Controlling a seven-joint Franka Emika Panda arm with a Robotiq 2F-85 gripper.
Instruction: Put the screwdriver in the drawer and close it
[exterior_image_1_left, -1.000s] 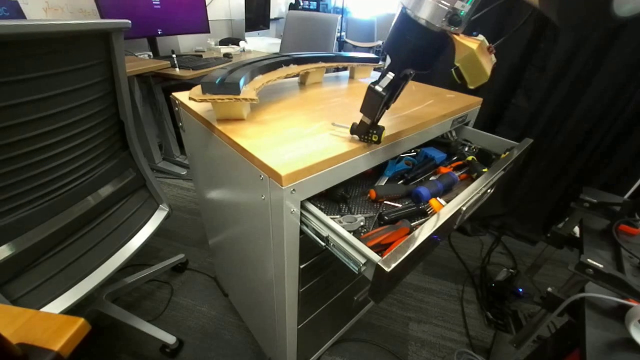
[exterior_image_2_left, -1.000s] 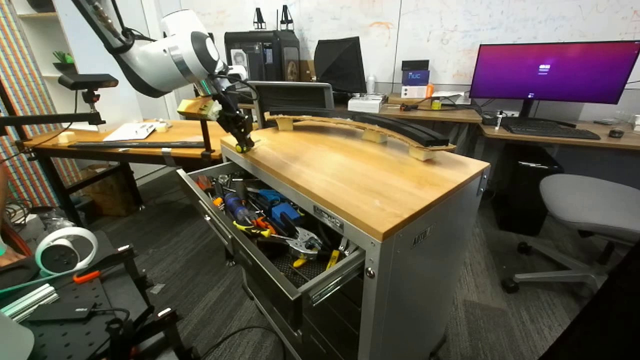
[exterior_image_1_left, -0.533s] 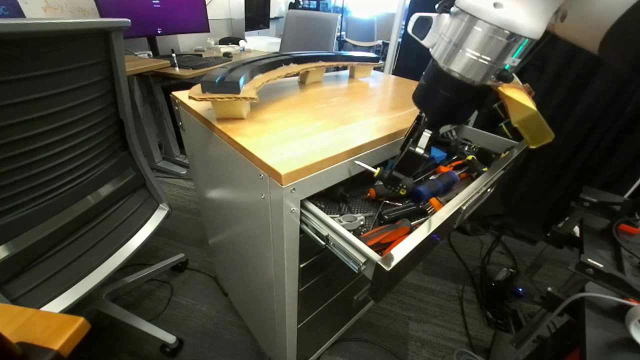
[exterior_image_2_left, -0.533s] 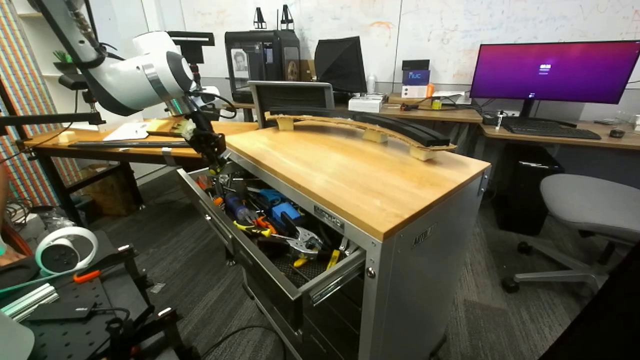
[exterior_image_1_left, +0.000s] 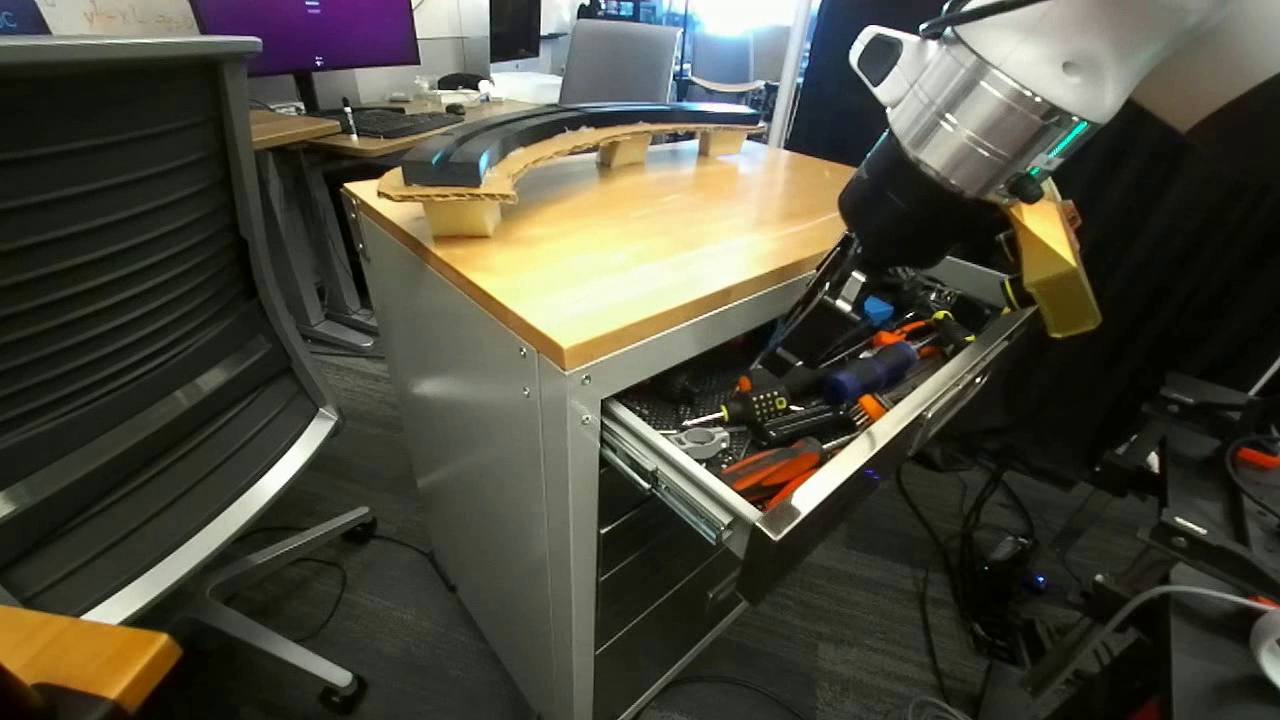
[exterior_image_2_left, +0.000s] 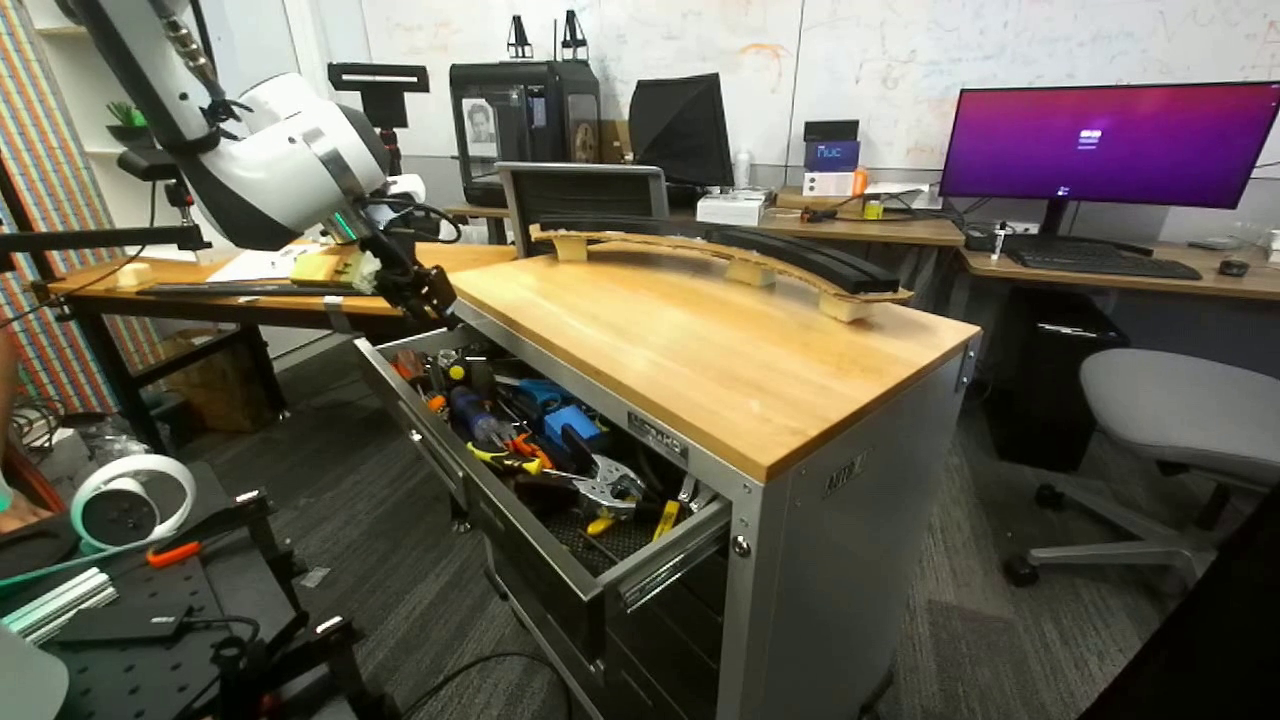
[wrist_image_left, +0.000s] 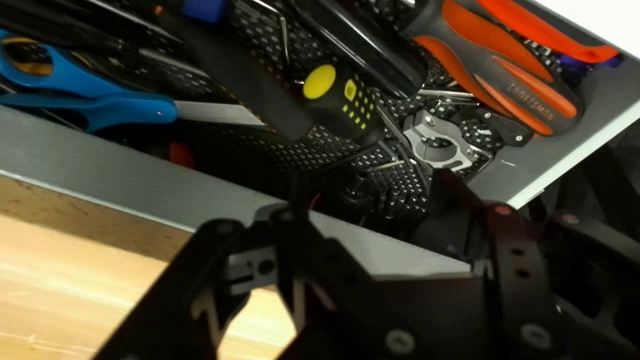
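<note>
Gripper (wrist_image_left: 372, 187): jaws spread wide
Drawer (exterior_image_2_left: 540, 575): pulled out, beneath the gripper
Screwdriver (wrist_image_left: 345, 100): lying in the drawer, below the gripper and apart from it
Scissors (wrist_image_left: 137, 107): in the drawer too, lower than the gripper

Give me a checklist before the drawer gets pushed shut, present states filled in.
1. Screwdriver inside the drawer: ok, lying among other tools.
2. End effector open and not holding the screwdriver: ok.
3. End effector out of the drawer's way: not ok, it seems to hang over it.
4. End effector at the drawer's front for a push: not ok, it seems nearer the worktop.
5. All tools low enough for closing: cannot tell.
</note>
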